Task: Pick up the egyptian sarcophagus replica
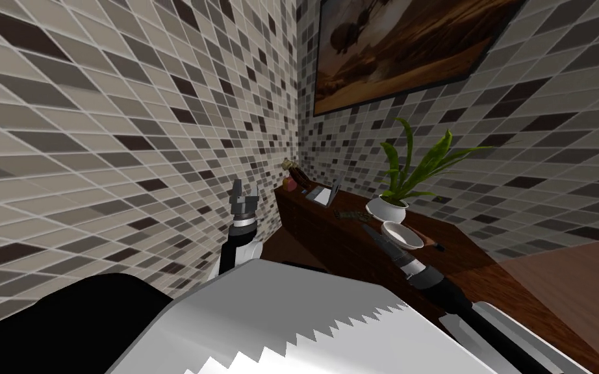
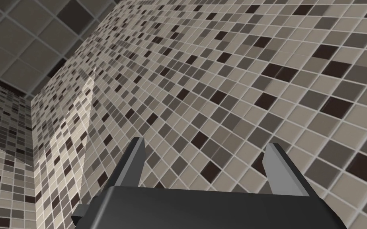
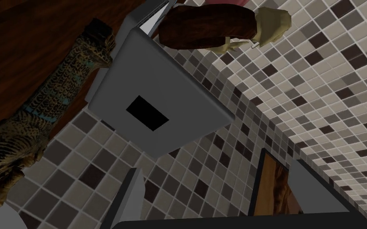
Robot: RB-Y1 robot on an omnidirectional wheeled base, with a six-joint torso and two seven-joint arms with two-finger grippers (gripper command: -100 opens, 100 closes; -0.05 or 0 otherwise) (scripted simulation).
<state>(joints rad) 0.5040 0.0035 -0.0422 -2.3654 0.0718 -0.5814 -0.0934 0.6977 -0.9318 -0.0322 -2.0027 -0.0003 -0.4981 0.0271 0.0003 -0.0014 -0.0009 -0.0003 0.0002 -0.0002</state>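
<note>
My right claw (image 3: pixel 218 189) is spread and holds nothing, above the dark wooden cabinet (image 1: pixel 318 230). The sarcophagus (image 3: pixel 47 99), long with a green-gold feather pattern, lies on the cabinet top, outside my fingers, just beside a grey slab (image 3: pixel 155 99). My left claw (image 2: pixel 206 167) is spread too, raised by the tiled wall.
</note>
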